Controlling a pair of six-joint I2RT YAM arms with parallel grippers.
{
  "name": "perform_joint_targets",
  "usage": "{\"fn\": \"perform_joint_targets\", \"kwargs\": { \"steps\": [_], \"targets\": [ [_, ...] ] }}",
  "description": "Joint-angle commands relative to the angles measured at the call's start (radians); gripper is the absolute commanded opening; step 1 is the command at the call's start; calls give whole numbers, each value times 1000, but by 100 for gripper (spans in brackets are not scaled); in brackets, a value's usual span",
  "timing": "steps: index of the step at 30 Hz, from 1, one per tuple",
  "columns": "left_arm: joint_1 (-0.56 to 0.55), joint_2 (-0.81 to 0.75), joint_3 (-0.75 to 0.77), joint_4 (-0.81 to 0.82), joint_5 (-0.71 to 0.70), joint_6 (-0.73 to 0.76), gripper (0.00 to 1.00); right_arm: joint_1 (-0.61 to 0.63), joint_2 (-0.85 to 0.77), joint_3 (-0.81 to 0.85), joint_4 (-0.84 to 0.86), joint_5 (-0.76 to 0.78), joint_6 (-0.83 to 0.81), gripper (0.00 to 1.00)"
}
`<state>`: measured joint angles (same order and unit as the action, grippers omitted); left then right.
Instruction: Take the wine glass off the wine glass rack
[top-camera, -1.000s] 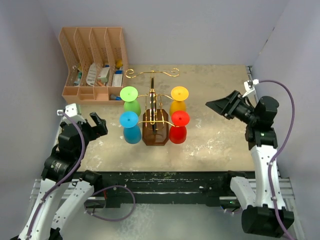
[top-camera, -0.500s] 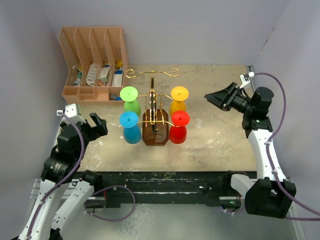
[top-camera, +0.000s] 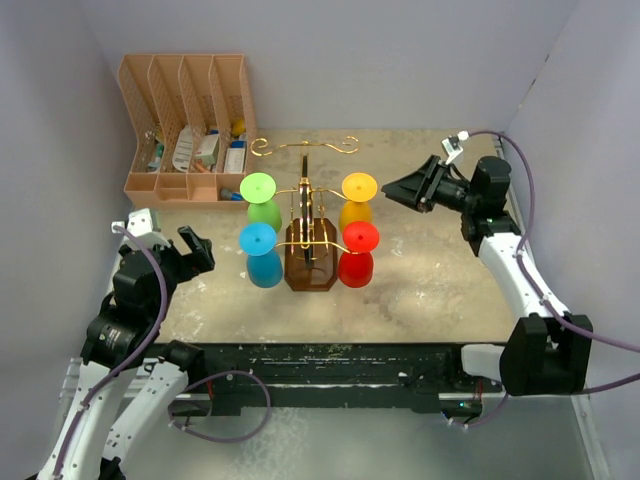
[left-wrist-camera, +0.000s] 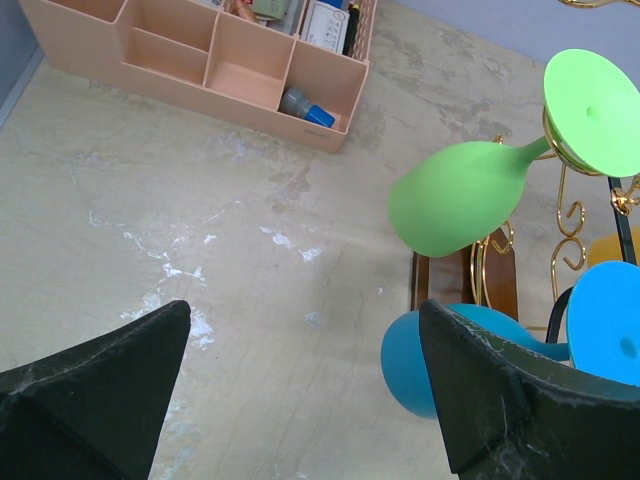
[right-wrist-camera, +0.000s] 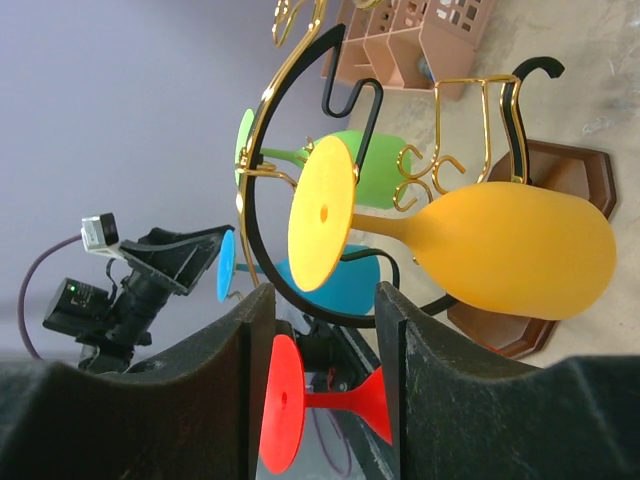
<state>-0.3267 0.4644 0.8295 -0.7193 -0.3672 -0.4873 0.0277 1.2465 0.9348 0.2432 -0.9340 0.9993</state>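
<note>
The wine glass rack (top-camera: 306, 215), gold wire arms on a dark brown wooden base (top-camera: 308, 270), stands mid-table. Several glasses hang upside down on it: green (top-camera: 262, 199), yellow (top-camera: 357, 199), blue (top-camera: 262, 252) and red (top-camera: 358, 252). My right gripper (top-camera: 397, 192) is open and empty, a little right of the yellow glass, fingers pointing at it. In the right wrist view the yellow glass (right-wrist-camera: 500, 245) and red glass (right-wrist-camera: 300, 400) lie ahead of the open fingers (right-wrist-camera: 240, 390). My left gripper (top-camera: 197, 250) is open and empty, left of the blue glass (left-wrist-camera: 430, 360).
A peach slotted file organiser (top-camera: 186, 125) holding small items stands at the back left corner. Grey walls close in the table on left, right and back. The table's dark front edge (top-camera: 320, 355) runs between the arm bases.
My right arm has swung left and toward the back, bringing its open gripper closer to the yellow glass. The left arm and the glasses have not moved.
</note>
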Motion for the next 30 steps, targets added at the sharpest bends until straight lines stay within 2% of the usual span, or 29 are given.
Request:
{"fn": "perform_joint_targets", "kwargs": {
  "steps": [1, 20, 30],
  "targets": [
    [7, -1, 15, 38, -5, 0, 98, 19, 21, 53, 70, -2, 13, 47],
    [6, 0, 14, 36, -9, -3, 98, 73, 94, 42, 226, 3, 118, 36],
    [7, -35, 12, 33, -38, -13, 97, 90, 121, 56, 240, 7, 130, 33]
  ]
}}
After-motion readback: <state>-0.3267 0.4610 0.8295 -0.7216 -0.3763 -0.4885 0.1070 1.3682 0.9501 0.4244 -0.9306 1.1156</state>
